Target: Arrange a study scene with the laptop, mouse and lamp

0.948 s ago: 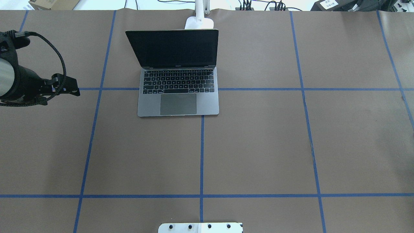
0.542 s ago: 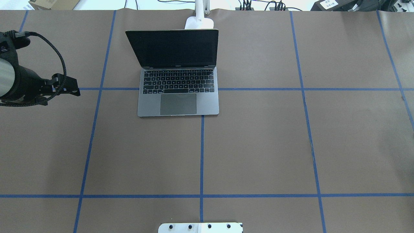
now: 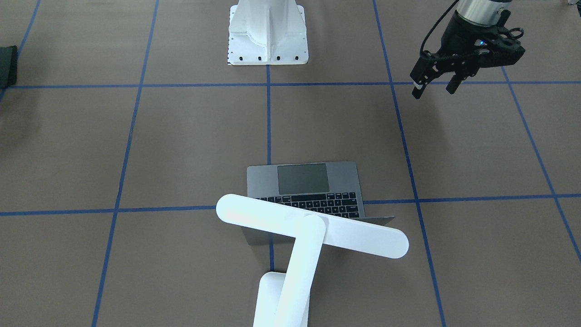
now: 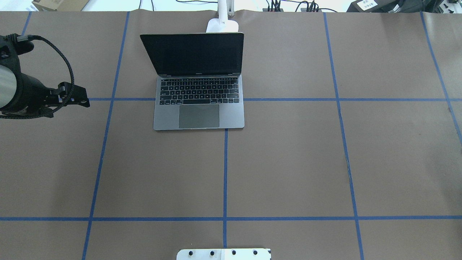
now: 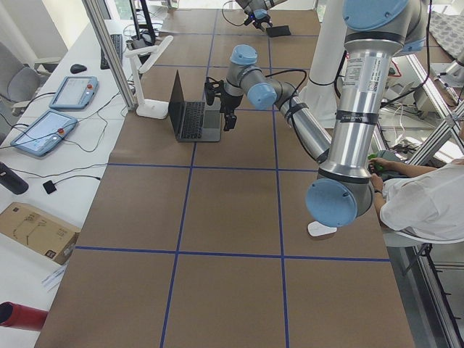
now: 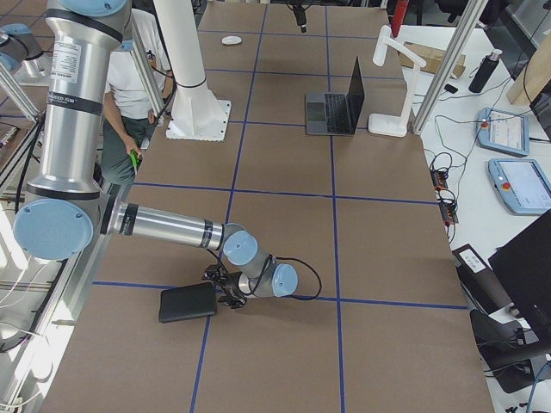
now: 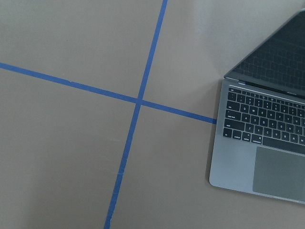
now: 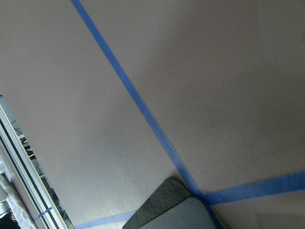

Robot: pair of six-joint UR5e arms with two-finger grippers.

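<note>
Left gripper (image 3: 433, 92) spread wide, empty, left of open laptop (image 4: 199, 115); lamp (image 4: 222, 25) behind it, cut off in overhead; mouse (image 5: 321, 229) only in side views; right gripper (image 6: 225, 290) by mat (image 6: 188, 303), grip unreadable.

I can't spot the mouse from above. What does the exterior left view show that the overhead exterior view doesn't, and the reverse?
Only exterior left: the mouse on the table's robot side, the lamp with its bar head, and the far right arm by a black mat. Only overhead: the laptop with its dark screen face-on. Both: the laptop, the lamp's base, and the left arm beside the laptop.
</note>
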